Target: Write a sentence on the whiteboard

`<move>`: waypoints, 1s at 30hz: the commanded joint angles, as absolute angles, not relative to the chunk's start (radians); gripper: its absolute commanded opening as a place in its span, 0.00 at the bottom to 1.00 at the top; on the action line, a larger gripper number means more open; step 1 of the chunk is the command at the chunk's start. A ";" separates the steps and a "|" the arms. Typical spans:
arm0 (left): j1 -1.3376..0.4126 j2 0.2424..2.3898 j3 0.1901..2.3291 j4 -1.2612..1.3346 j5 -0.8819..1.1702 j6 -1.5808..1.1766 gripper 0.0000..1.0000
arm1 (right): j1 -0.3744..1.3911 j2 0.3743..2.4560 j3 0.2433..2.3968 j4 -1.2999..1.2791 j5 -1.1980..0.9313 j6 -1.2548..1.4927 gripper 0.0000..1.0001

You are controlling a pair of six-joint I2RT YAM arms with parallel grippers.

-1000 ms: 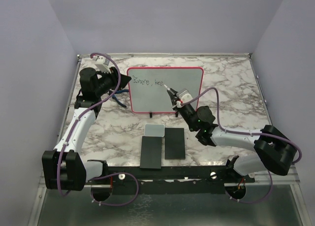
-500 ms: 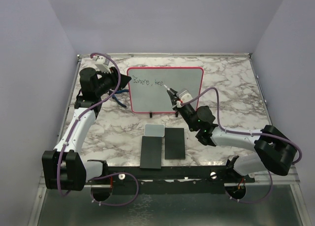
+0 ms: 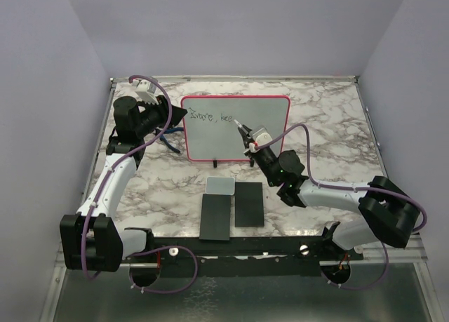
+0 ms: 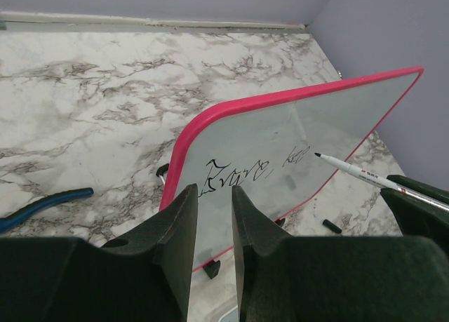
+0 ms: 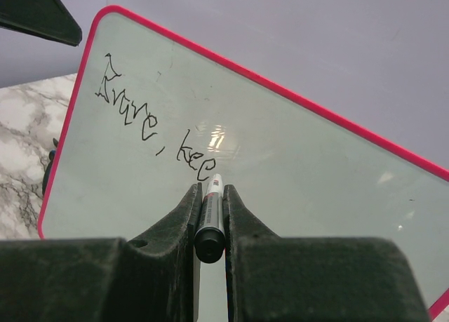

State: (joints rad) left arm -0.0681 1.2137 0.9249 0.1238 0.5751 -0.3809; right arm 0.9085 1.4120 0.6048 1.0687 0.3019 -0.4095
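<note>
The whiteboard point(image 3: 259, 136) with a red-pink rim stands on two black feet at the table's back middle. The sentence point(image 3: 212, 117) is a short line of dark handwriting at its upper left, also in the left wrist view point(image 4: 242, 173) and right wrist view point(image 5: 140, 122). My right gripper point(image 3: 248, 137) point(image 5: 210, 189) is shut on a white marker point(image 5: 210, 213), its tip at the board just right of the last letters. The marker also shows in the left wrist view point(image 4: 358, 171). My left gripper point(image 3: 182, 113) point(image 4: 214, 192) is at the board's left rim, jaws narrowly apart and empty.
A small grey-white pad point(image 3: 221, 186) and two black slabs point(image 3: 215, 217) point(image 3: 248, 204) lie in front of the board. A blue tool point(image 3: 167, 134) point(image 4: 42, 204) lies on the marble left of the board. Walls close in on three sides.
My right wrist has shifted slightly to the left with the marker; the tip stays by the last letters. The writing looks the same. The left arm has not moved.
</note>
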 commanded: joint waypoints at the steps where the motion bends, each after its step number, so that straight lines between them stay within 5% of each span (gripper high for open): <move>1: -0.075 1.193 0.915 0.110 0.566 -0.368 0.27 | 0.908 1.424 0.637 1.109 0.322 -0.425 0.01; 30: -0.075 1.187 0.914 0.110 0.566 -0.368 0.27 | 0.908 1.461 0.628 1.107 0.359 -0.426 0.01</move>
State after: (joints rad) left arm -0.0681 1.2133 0.9249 0.1238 0.5747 -0.3809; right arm 0.9085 1.4570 0.6292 1.0912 0.3283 -0.4377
